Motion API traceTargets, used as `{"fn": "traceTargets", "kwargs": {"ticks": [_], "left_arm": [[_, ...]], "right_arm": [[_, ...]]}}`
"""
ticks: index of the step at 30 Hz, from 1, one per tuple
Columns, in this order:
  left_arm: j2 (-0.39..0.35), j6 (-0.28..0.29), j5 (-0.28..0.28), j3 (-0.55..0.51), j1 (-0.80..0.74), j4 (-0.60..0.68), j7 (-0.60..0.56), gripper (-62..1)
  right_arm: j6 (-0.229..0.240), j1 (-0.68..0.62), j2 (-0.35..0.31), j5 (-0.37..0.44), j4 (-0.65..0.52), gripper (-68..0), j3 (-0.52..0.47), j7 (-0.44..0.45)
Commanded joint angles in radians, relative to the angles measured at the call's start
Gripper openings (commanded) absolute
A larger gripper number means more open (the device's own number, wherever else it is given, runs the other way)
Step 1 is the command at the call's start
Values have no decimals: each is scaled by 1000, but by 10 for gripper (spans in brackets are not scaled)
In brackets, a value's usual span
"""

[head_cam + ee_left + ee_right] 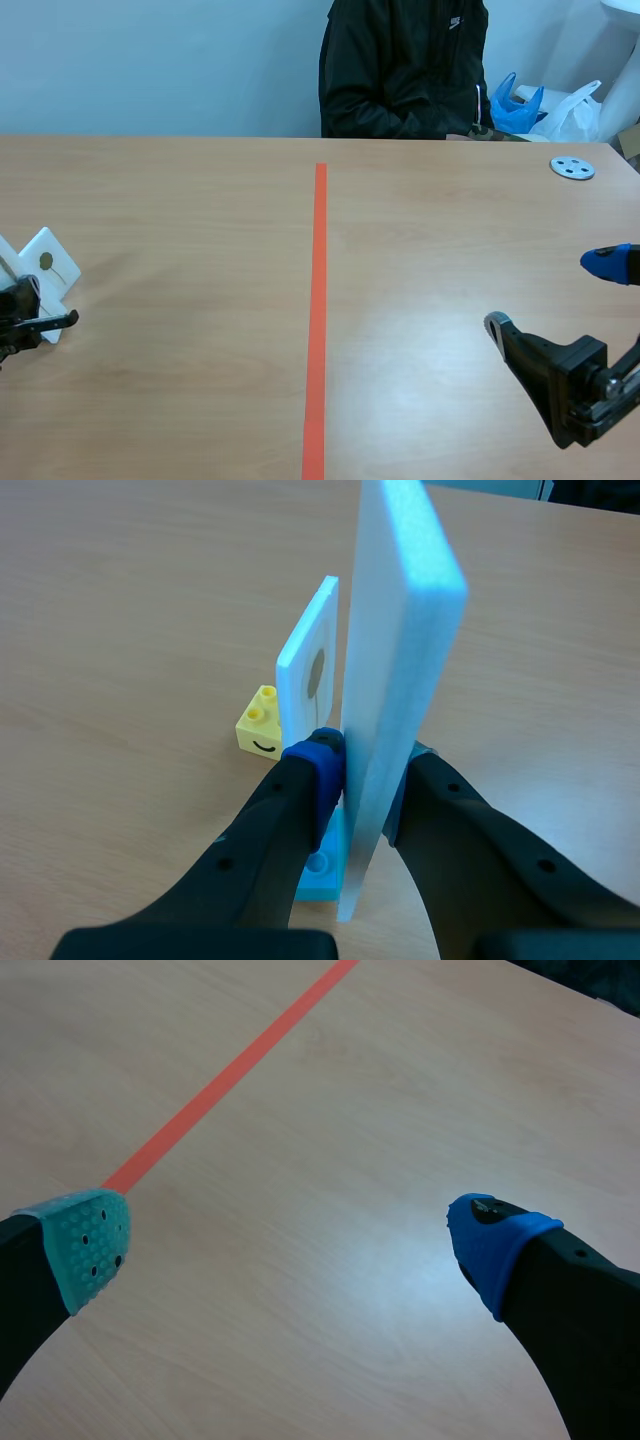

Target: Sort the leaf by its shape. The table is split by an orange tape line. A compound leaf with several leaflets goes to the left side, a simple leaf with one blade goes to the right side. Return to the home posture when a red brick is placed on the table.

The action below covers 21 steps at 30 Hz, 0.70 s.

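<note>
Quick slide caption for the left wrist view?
Upright white foam board clamped in the left pincer, yellow brick and blue brick close by.

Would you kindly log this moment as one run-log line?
left gripper: shut on white foam board | right gripper: open, empty, right of tape line | leaf: none visible

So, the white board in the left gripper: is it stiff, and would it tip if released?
Probably stiff: the board rises straight above the left gripper without bending. It looks like foam, so likely light. Thin and upright, it would probably tip once released.
</note>
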<state>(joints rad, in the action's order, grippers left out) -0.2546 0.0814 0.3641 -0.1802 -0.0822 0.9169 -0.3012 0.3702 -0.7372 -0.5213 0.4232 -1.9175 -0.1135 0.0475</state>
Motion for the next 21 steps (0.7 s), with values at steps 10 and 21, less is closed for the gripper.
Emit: {"fn": "traceTargets", "kwargs": {"ticks": [10,21], "left_arm": [[-7,-2,6,-10,35,-45,-47,-443],[-12,0,7,-35,13,8,-69,-154]], "right_arm": [[-4,9,-2,10,-10,4,-10,11],[-4,9,-2,10,-10,4,-10,11]]}}
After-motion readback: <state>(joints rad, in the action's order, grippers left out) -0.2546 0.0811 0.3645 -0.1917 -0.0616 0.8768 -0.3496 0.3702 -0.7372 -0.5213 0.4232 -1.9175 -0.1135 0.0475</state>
